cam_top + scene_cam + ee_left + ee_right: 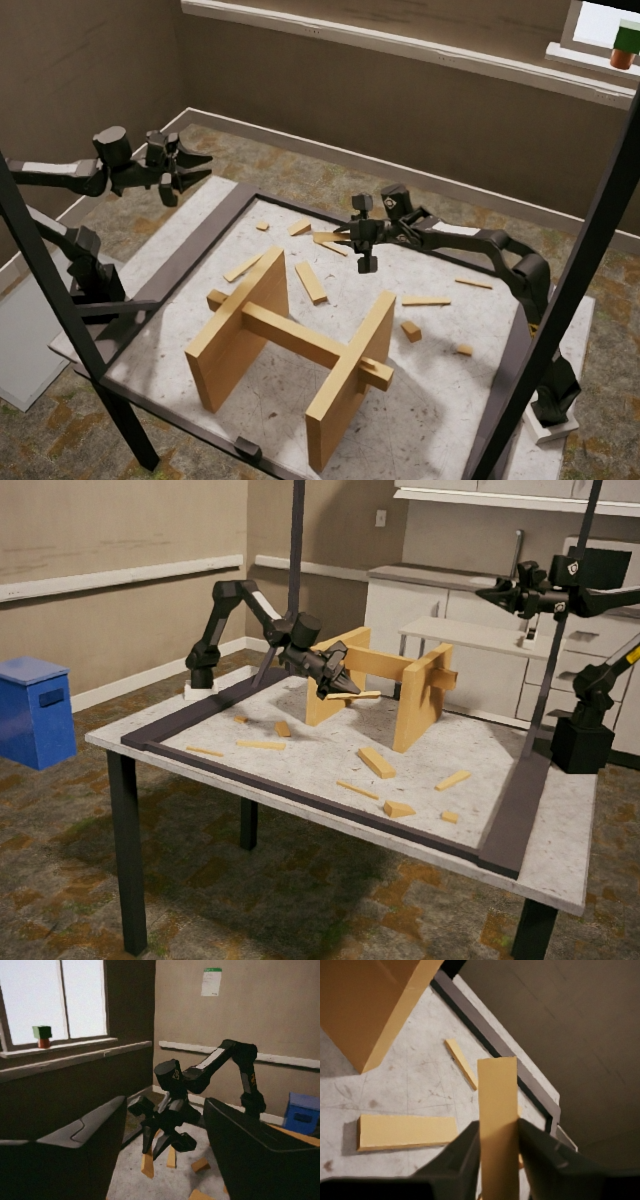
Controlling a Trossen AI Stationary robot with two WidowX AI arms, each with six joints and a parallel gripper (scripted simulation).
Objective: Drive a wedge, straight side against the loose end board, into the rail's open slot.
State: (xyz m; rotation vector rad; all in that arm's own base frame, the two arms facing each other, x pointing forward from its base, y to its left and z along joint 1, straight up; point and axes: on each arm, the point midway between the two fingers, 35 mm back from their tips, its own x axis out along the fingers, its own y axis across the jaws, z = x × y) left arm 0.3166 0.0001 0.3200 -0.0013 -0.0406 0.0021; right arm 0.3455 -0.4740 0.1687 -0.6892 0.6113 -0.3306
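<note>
The wooden rail [289,330] [382,663] runs through two upright end boards. One end board [351,361] has a wedge [368,363] in the slot at its rail end. The other end board [237,330] [421,702] stands at the rail end [216,298] [447,678], where I see no wedge. My right gripper [343,237] [345,687] [498,1126] is shut on a thin wedge [328,236] [356,694] [497,1095] [146,1165] and holds it in the air above the table, behind the boards. My left gripper [199,167] [485,594] is open, empty and high beyond the table's edge.
Several loose wedges and blocks lie on the table [439,392]: a thick block [310,281] [376,762] [405,1131], thin strips [242,267] [426,300] [461,1063] and small bits [410,330]. A dark frame [186,253] [320,800] borders the work area. A blue box [31,707] stands on the floor.
</note>
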